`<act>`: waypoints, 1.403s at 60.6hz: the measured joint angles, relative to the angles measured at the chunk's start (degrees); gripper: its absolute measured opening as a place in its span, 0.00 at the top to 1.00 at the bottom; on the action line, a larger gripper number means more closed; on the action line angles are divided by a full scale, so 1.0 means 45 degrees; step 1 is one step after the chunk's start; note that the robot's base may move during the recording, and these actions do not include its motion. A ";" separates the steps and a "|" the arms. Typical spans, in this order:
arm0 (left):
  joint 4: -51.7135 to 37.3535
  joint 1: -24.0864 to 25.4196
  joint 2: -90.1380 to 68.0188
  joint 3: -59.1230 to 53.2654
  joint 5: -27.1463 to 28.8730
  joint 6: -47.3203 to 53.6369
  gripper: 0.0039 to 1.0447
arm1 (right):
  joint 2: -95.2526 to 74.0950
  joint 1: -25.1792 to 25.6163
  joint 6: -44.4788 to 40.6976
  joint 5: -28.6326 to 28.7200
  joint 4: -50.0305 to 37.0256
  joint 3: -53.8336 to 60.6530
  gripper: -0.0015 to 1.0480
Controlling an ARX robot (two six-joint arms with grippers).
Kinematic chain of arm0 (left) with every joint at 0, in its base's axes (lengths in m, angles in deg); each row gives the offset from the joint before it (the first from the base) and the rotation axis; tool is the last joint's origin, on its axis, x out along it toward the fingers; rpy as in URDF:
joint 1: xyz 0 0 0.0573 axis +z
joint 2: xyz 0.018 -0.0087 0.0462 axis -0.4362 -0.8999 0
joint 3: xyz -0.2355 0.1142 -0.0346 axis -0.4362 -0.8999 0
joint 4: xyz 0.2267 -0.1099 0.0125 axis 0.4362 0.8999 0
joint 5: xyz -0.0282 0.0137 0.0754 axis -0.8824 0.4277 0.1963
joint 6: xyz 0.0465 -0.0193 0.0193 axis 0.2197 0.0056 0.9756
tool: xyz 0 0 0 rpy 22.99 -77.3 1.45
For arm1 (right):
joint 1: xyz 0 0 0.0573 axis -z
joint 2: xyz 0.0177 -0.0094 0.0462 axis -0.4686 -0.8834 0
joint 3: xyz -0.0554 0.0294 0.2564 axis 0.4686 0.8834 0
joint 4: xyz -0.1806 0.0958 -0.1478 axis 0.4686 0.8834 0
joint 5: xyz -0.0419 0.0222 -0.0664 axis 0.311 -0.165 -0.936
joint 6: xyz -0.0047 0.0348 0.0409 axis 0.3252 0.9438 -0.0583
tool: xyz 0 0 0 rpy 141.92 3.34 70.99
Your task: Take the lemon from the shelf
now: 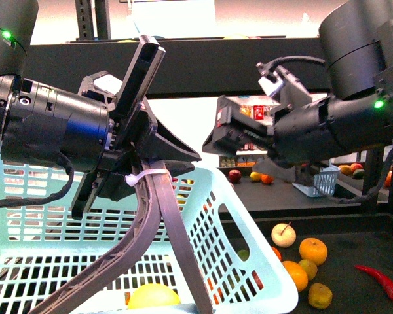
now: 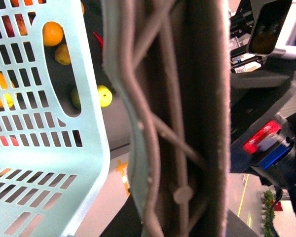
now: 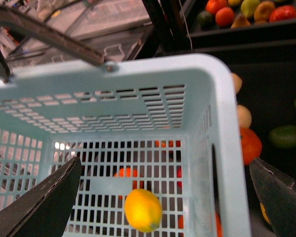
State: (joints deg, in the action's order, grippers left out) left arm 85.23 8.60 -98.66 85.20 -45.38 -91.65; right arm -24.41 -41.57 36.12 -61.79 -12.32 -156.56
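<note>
We see lemon [image 1: 154, 296] in basket [image 3: 138, 69], 6 o'clock of left gripper [image 1: 139, 171] (clamped on handle [image 1: 170, 229]); right gripper [image 3: 164, 162] wide open, empty.

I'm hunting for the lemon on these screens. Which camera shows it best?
The right wrist view: the lemon lies whole inside the basket. The front view shows only its top; the left wrist view doesn't show it clearly.
</note>
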 joint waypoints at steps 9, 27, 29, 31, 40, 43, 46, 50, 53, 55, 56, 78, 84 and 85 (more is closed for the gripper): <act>0.0000 0.0000 0.0000 0.0000 0.0049 0.0078 0.90 | -0.0015 0.1875 0.0068 0.0155 -0.1112 -0.0024 0.02; 0.0000 -0.0005 0.0000 0.0000 0.0010 0.0053 0.90 | -0.3784 0.4658 -0.1564 -0.1496 -0.2642 0.0539 0.02; 0.0000 -0.0005 0.0000 0.0000 0.0000 0.0034 0.90 | -0.4367 0.4595 -0.1773 -0.1545 -0.2749 0.0612 0.02; 0.0000 -0.0005 0.0000 0.0000 -0.0010 0.0034 0.90 | -0.4915 0.4493 -0.1938 -0.1598 -0.2827 0.0665 0.02; 0.0000 -0.0010 0.0000 0.0000 0.0010 0.0034 0.90 | -0.7096 0.3648 -0.2030 -0.1773 -0.2764 0.0325 0.02; 0.0000 -0.0005 0.0000 0.0000 0.0049 0.0034 0.90 | -0.7606 0.3366 -0.1909 -0.1797 -0.2623 -0.0073 0.02; 0.0000 -0.0005 0.0000 0.0000 0.0058 0.0039 0.90 | -0.8038 0.3133 -0.1719 -0.1919 -0.2443 -0.0495 0.02; 0.0000 -0.0005 0.0000 0.0000 0.0049 0.0039 0.90 | -0.8597 0.2783 -0.1535 -0.2035 -0.2254 -0.1132 0.02; 0.0000 -0.0005 0.0000 0.0000 0.0044 0.0034 0.90 | -0.9083 0.2497 -0.1239 -0.2123 -0.2045 -0.1719 0.02; 0.0000 -0.0005 0.0000 0.0000 0.0039 0.0034 0.90 | -0.9355 0.2356 -0.1005 -0.2171 -0.1943 -0.2059 0.02; 0.0000 -0.0010 0.0000 0.0000 0.0039 0.0034 0.90 | -0.9403 0.2331 -0.0976 -0.2181 -0.1923 -0.2118 0.02; 0.0000 -0.0010 0.0000 0.0000 0.0039 0.0034 0.90 | -1.2512 0.1107 -0.0083 -0.2676 -0.0500 -0.5833 0.02; 0.0000 -0.0005 0.0000 0.0000 0.0044 0.0039 0.90 | -1.3172 0.0899 0.0024 -0.2691 -0.0121 -0.6766 0.02; 0.0000 -0.0005 0.0000 0.0000 0.0044 0.0039 0.90 | -1.3328 0.0850 0.0019 -0.2739 -0.0019 -0.6989 0.02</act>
State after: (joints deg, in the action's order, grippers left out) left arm 85.23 8.58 -98.66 85.20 -45.18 -91.48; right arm -84.39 -37.75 36.20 -74.12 -12.40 -188.02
